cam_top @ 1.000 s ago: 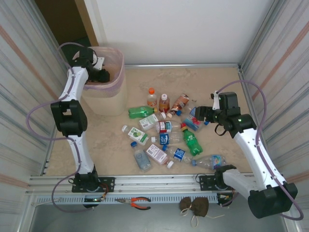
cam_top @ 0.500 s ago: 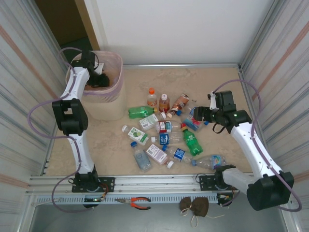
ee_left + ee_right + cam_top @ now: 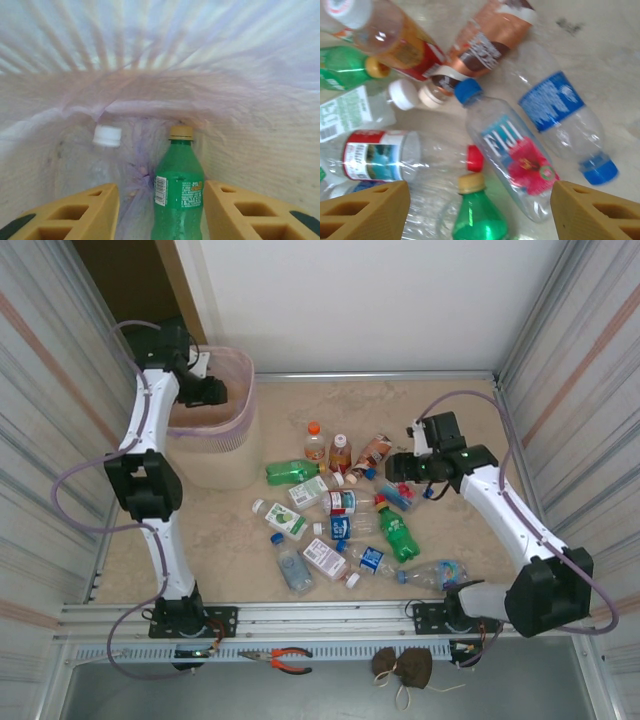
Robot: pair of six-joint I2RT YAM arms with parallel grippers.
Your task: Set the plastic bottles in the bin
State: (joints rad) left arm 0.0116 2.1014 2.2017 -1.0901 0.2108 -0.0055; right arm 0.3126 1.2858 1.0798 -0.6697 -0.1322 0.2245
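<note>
Since earlier, right pincer (image 3: 397, 468) swung left over plastic bottles (image 3: 340, 515) crowding the counter (image 3: 220, 535); left pincer (image 3: 212, 392) dips in the bin (image 3: 215, 455). Left wrist: fingers (image 3: 75, 210) parted, green bottle (image 3: 177, 200) loose between. Right wrist: jaws wide, empty, above Fiji bottle (image 3: 512, 155).

We see a beige, marbled counter (image 3: 225, 535) carrying everything. The bin (image 3: 215, 462) stands on it at the far left corner. The plastic bottles (image 3: 325, 558) lie scattered across its middle, most on their sides and many touching. Among them are a green bottle (image 3: 290, 472) beside the bin, a blue-capped Fiji bottle (image 3: 512, 157), and a clear bottle (image 3: 435, 573) nearest the front edge.
</note>
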